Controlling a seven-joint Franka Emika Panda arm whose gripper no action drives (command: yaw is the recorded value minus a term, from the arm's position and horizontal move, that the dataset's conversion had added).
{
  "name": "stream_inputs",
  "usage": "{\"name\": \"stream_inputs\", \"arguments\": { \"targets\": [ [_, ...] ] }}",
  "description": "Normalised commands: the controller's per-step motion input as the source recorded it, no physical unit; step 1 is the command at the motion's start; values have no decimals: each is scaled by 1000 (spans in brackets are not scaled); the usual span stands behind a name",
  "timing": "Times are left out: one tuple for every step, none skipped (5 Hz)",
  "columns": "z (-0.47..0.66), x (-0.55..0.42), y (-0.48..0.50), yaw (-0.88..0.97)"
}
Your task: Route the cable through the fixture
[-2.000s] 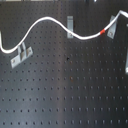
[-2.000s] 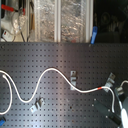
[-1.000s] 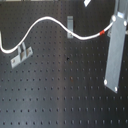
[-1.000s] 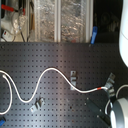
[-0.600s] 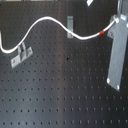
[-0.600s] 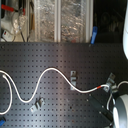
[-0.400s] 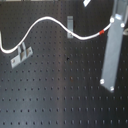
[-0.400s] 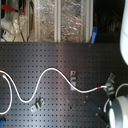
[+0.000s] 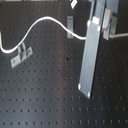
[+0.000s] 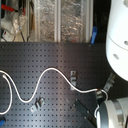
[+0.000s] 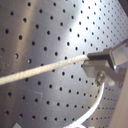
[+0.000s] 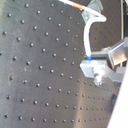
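White cable [image 9: 40, 22] is grasped a little way from its red band by the hand [image 9: 106, 27], fingers closed on it in both wrist views. From the hand it runs in waves across the black perforated table [image 9: 45, 95]. Slim grey fixture [image 9: 70, 26] stands just beside the hand; cable passes in front of it.

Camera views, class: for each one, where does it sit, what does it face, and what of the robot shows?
First exterior view: high, angled down on the perforated board; the arm crosses the cable.
Second exterior view: overhead; arm at the second exterior view's right.
First wrist view: close; cable enters the tool.
Second wrist view: close; tool, cable.
All show the cable.
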Motion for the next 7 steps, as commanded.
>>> {"name": "stream_inputs", "arguments": {
  "targets": [
    [-106, -71, 42, -249],
    [-359, -75, -144, -211],
    [-355, 39, -232, -466],
    [-169, 207, -329, -580],
    [-1, 388, -230, -451],
    [-5, 447, -318, -406],
    [-55, 343, -325, -246]
  ]
}}
